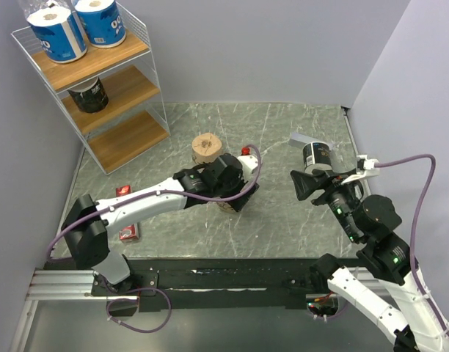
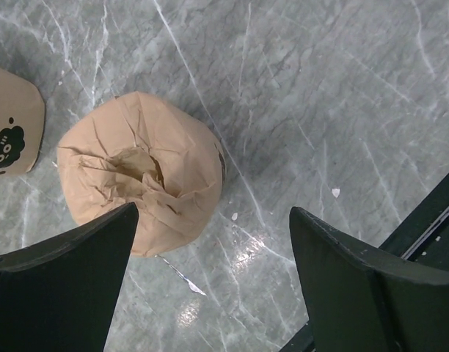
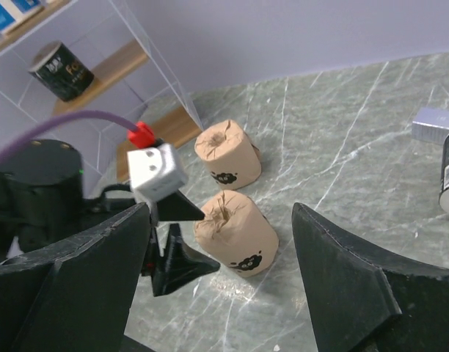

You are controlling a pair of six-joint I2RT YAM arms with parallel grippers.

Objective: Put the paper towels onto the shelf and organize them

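Three rolls [image 1: 57, 33] on shelf [image 1: 129, 88], three on table [image 1: 283, 220]

Your left gripper [image 2: 213, 220] hangs with its jaws spread wide over the grey marble tabletop [image 2: 342, 95]; a tan-brown paper towel roll [image 2: 140, 176] stands on end, crumpled wrap tucked into its core, lower edge hidden behind one black finger [image 2: 63, 286]; a second tan roll [image 2: 12, 121] with a black cloud print shows at the left edge, apart from the first.

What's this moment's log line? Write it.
left gripper open above tan roll | right gripper open | shelf: two blue rolls, one black roll
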